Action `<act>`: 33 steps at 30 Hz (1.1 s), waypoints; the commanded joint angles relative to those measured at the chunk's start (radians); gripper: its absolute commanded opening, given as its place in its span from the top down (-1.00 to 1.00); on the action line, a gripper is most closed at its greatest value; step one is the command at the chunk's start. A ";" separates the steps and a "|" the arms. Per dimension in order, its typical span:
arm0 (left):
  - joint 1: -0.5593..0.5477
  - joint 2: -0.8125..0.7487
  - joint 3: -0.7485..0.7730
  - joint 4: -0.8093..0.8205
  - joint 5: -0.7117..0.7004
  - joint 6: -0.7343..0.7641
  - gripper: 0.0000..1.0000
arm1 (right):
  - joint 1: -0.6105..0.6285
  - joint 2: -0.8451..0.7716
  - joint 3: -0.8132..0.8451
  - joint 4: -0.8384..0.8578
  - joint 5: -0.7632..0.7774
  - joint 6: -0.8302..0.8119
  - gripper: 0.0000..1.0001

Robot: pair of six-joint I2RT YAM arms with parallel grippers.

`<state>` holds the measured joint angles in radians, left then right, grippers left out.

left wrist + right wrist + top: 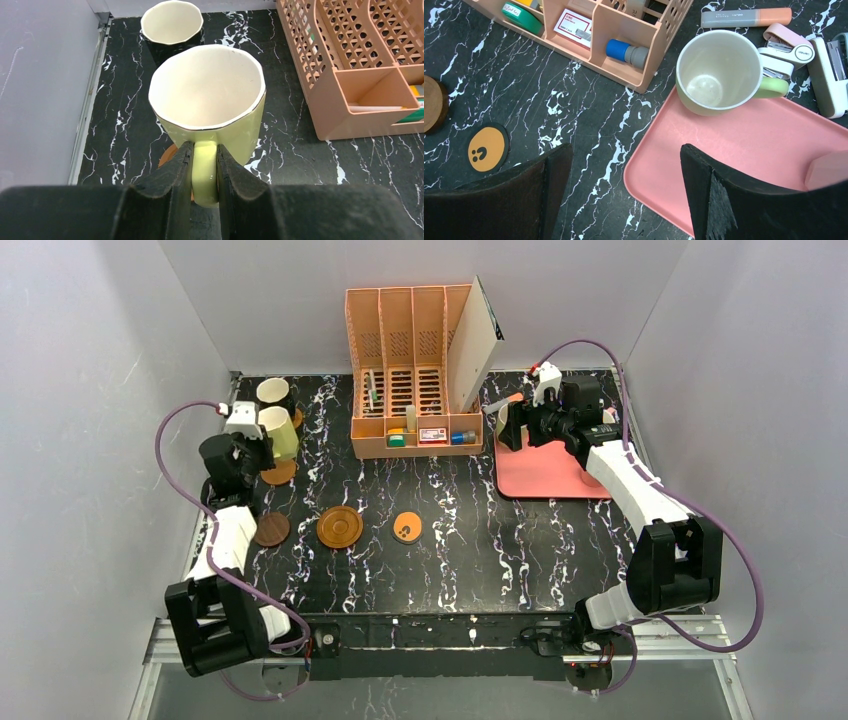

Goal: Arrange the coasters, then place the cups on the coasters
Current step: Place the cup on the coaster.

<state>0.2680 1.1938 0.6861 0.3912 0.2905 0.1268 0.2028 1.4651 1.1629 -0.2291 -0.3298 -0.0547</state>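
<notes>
Yellow glazed mug point(207, 100) hangs by its handle, pinched in our left gripper point(204, 155) over a plain orange-brown round coaster point(167, 156) at the bench's point(125, 125) left side; whether they touch, we cannot tell. Our right gripper point(626, 157) stands spread, with an olive green mug point(716, 70) just ahead. We count five coasters and three cups clearly.

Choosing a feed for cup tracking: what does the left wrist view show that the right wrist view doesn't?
Left wrist only: left gripper shut on the handle of the yellow mug, an orange-brown coaster beneath, the black mug behind. Right wrist only: open right gripper, the olive green mug on the pink tray, the orange marked coaster. Both: the peach organizer and the marbled table.
</notes>
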 commanded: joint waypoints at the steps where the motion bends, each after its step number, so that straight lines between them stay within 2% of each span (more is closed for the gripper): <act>1: 0.042 -0.018 -0.009 0.200 0.037 0.006 1.00 | -0.005 -0.022 -0.005 0.031 -0.017 0.007 -0.74; 18: 0.086 -0.021 -0.119 0.276 0.037 0.020 1.00 | -0.006 -0.019 -0.003 0.029 -0.014 0.004 -0.75; 33: 0.102 0.031 -0.145 0.332 0.066 -0.001 1.00 | -0.006 -0.023 -0.002 0.025 -0.014 -0.006 -0.96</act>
<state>0.3618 1.2316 0.5426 0.5869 0.3264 0.1345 0.2028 1.4651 1.1629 -0.2291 -0.3367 -0.0559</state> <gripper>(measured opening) 0.185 0.969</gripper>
